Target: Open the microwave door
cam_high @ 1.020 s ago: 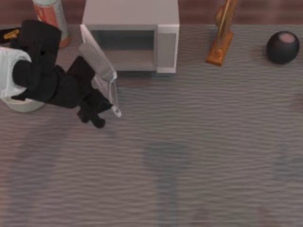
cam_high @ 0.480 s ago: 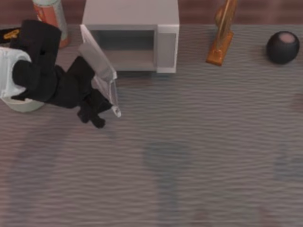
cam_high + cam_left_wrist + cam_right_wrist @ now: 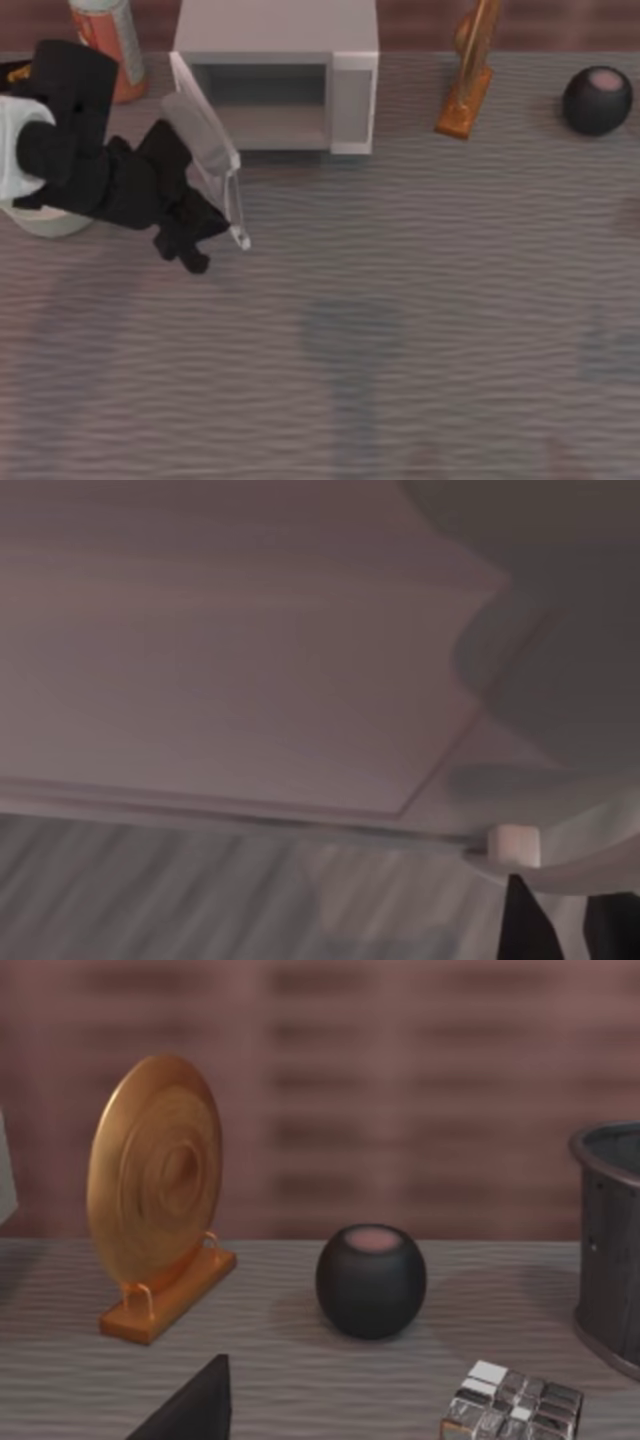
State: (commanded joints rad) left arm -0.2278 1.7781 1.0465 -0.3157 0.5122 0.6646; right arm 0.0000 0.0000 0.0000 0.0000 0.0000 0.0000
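Note:
The light grey microwave (image 3: pixel 275 30) stands at the back of the table with its cavity showing. The microwave door (image 3: pixel 205 150) hangs wide open, swung out toward the front left. My left gripper (image 3: pixel 200 240) sits at the door's free edge, shut on the pale handle bar (image 3: pixel 238 215). The left wrist view is filled by the door panel (image 3: pixel 220 660), with the handle (image 3: pixel 515 845) just above my two dark fingertips (image 3: pixel 525 925). My right arm is out of the top view; one dark fingertip (image 3: pixel 200 1410) shows in its wrist view.
An orange can (image 3: pixel 108 40) and a white round container (image 3: pixel 45 220) sit by the left arm. A golden disc on a stand (image 3: pixel 468 75) and a dark sphere (image 3: pixel 596 98) stand right of the microwave. The right wrist view also shows a dark bucket (image 3: pixel 610 1240) and a silver cube (image 3: pixel 515 1400).
My left gripper has shifted a little to the left, and the door's free edge has swung with it, opening slightly wider.

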